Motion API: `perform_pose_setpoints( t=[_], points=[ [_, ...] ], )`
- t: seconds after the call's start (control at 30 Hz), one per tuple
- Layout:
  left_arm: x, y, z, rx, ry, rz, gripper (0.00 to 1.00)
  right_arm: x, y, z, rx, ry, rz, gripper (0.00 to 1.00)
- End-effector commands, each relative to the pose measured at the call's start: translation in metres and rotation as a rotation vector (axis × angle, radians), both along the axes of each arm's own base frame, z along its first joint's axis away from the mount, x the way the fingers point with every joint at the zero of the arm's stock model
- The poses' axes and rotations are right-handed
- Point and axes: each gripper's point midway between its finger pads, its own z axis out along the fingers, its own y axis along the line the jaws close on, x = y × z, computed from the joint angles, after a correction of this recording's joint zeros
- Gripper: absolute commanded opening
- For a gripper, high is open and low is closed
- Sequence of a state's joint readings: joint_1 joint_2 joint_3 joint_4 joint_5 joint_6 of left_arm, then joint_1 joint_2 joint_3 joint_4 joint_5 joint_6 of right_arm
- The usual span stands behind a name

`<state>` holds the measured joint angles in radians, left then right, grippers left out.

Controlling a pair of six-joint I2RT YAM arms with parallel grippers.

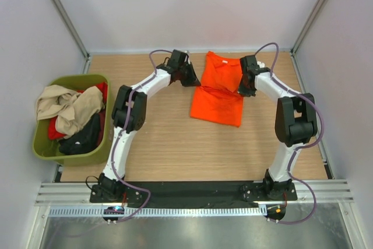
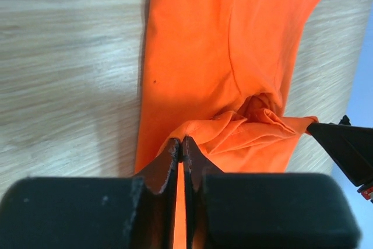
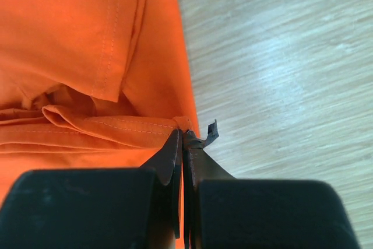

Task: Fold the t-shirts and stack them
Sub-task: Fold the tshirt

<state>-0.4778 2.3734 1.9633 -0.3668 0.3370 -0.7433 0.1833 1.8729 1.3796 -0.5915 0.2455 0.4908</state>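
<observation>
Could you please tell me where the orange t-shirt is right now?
In the top view the orange t-shirt lies at the far middle of the table, its edges pinched by the left gripper and right gripper, well right of the green tub.

Nothing readable in any of the views, tbh. No text, label, brand or number I can make out, and the orange t-shirt (image 1: 217, 100) is just plain cloth where it shows.
</observation>
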Motion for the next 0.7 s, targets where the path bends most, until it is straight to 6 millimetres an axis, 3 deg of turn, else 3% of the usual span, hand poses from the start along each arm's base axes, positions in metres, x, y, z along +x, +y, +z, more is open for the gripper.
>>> perform_pose_setpoints(
  t=[0.0, 0.07, 0.1, 0.13, 0.23, 0.3, 0.33, 0.4, 0.5, 0.57, 0.67],
  points=[
    [0.02, -0.009, 0.036, -0.07, -0.107, -0.013, 0.07, 0.026, -0.001, 0.025, 0.024, -0.079, -0.001, 0.02],
    [0.027, -0.008, 0.041, -0.07, -0.123, -0.005, 0.2, 0.03, -0.003, 0.018, 0.031, -0.063, -0.017, 0.1],
    [0.031, -0.005, 0.034, -0.06, -0.117, 0.012, 0.32, 0.036, -0.004, 0.021, 0.034, -0.076, -0.03, 0.13],
    [0.037, -0.004, 0.04, -0.072, -0.129, 0.017, 0.36, 0.04, -0.008, 0.014, 0.041, -0.068, -0.046, 0.16],
    [0.041, -0.001, 0.05, -0.11, -0.128, -0.002, 0.38, 0.055, -0.002, 0.017, 0.129, -0.097, -0.037, 0.25],
    [0.04, 0.011, 0.056, -0.101, -0.13, -0.002, 0.4, 0.053, 0.0, 0.025, 0.143, -0.102, -0.036, 0.31],
    [0.039, 0.018, 0.074, -0.084, -0.162, 0.008, 0.41, 0.048, 0.0, 0.027, 0.148, -0.096, -0.049, 0.33],
    [0.028, 0.03, 0.071, -0.012, -0.166, -0.011, 0.42, 0.035, 0.0, 0.035, 0.161, -0.1, -0.051, 0.39],
    [0.006, 0.042, 0.072, 0.033, -0.174, -0.039, 0.42, 0.017, 0.004, 0.043, 0.184, -0.089, -0.018, 0.39],
    [-0.002, 0.043, 0.076, 0.027, -0.189, -0.059, 0.4, 0.008, 0.006, 0.041, 0.191, -0.08, 0.0, 0.38],
    [-0.014, 0.034, 0.056, 0.006, -0.141, -0.109, 0.36, 0.005, 0.013, 0.041, 0.224, -0.079, 0.035, 0.35]
  ],
)
